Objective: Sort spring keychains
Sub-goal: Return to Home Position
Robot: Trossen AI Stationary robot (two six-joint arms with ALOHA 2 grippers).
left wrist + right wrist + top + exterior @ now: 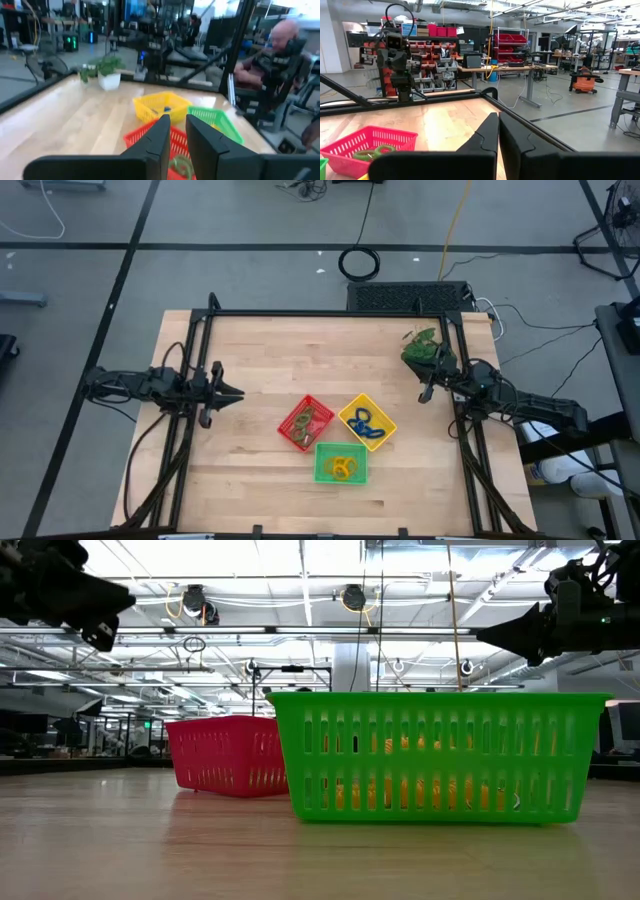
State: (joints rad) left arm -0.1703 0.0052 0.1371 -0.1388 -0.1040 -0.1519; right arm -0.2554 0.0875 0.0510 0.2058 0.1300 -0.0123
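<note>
Sorting looks finished, so the step in hand reads as the retreat to the rest pose rather than another pick. Farthest left, the left gripper (234, 393) hangs over the left edge of the table (250, 350), well apart from the trays, its fingers a little parted with nothing between them.

Next comes the red tray (319, 409), holding the green keychains (307, 424). Just beside it, nearer the table's front, the green tray (318, 462) carries the yellow keychains (342, 469) (in the low view they show through its slotted wall as a yellowish heap). The yellow tray (379, 411), close against the other two, holds the blue keychains (365, 423). No loose coil shows on the bare wood in the high view.

Past the trays the plant (420, 345) stands at the far right corner. Just beside it is the right gripper (426, 391), fingers pressed together and empty, over the right edge.

My judgement is that each colour lies in its own tray, so the task is all but done. The next move calls only for settling both arms at rest, clear of the trays and, for the right arm, clear of the plant's leaves.
</note>
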